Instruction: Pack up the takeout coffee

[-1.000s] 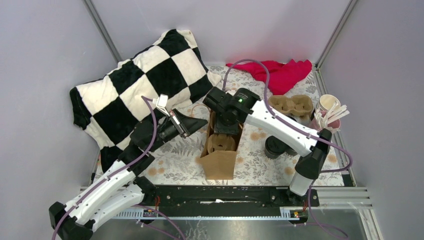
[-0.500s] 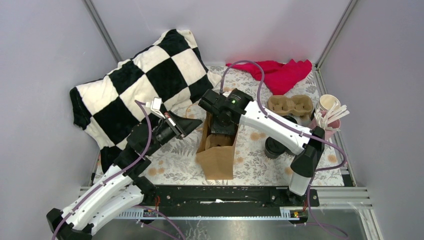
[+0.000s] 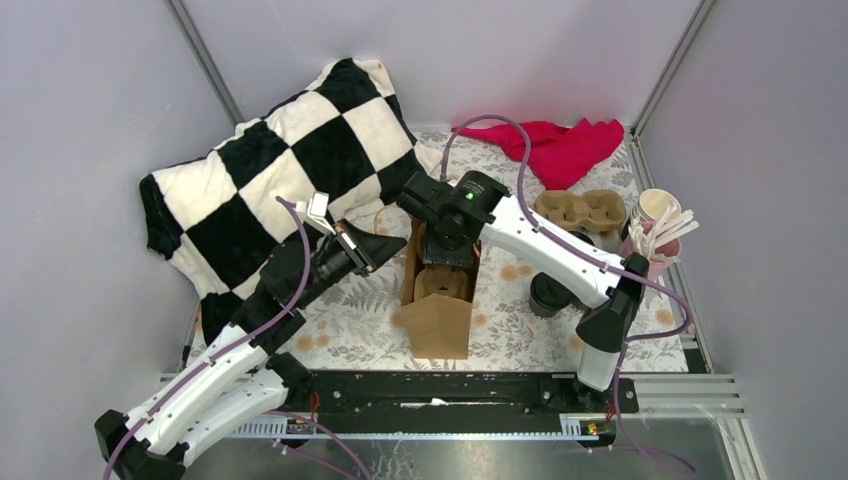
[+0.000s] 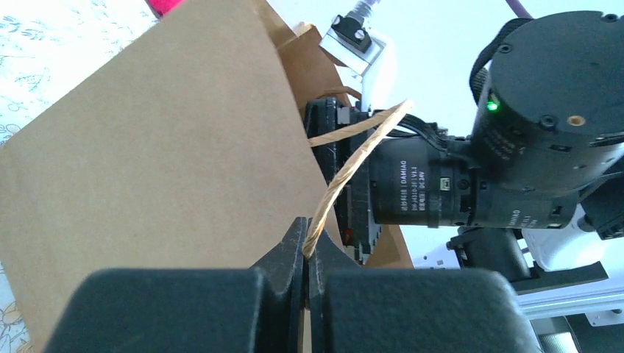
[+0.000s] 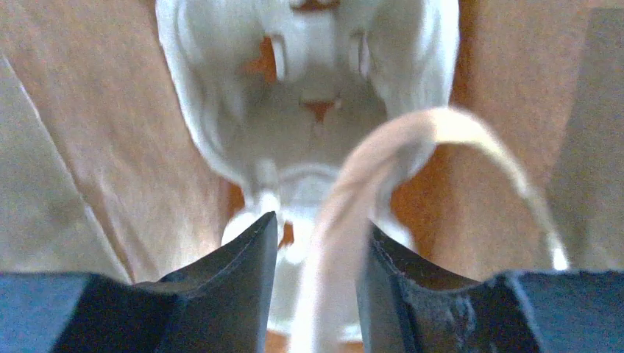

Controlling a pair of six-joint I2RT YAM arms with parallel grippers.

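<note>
A tabletop under a white cloth printed with grey leaves and orange flowers (image 3: 340, 340) sits between plain pale lilac walls (image 3: 90, 120). At the back left a black-and-white chequered pillow (image 3: 290, 160) leans into the corner. A crumpled red cloth (image 3: 570, 145) lies at the back right. In front of it are a brown moulded-pulp cup carrier (image 3: 585, 212), a white paper cup (image 3: 655, 207) and a pink cup of wooden stirrers (image 3: 662, 240).

The left arm (image 3: 230, 370) stretches low from the near-left corner toward the centre. The left gripper (image 4: 305, 246) has its fingers pressed together on the twisted paper handle (image 4: 353, 158) of a tall brown paper bag (image 3: 440, 320). The bag stands open in the middle of the cloth, its near side folded outward.

The right arm (image 3: 545, 250) rises from the near-right corner and bends over the bag, its black wrist pointing down into the mouth. The right gripper (image 5: 318, 243) has its fingers spread. A blurred loop of the bag's other handle (image 5: 412, 140) runs between them, and I cannot tell whether it touches them. Below them a second pulp carrier (image 5: 309, 125) lies inside the bag.

A small black disposable coffee cup with a round black lid (image 3: 548, 292) stands upright on the cloth, outside the bag and to its right. The right arm's forearm partly hides it.
</note>
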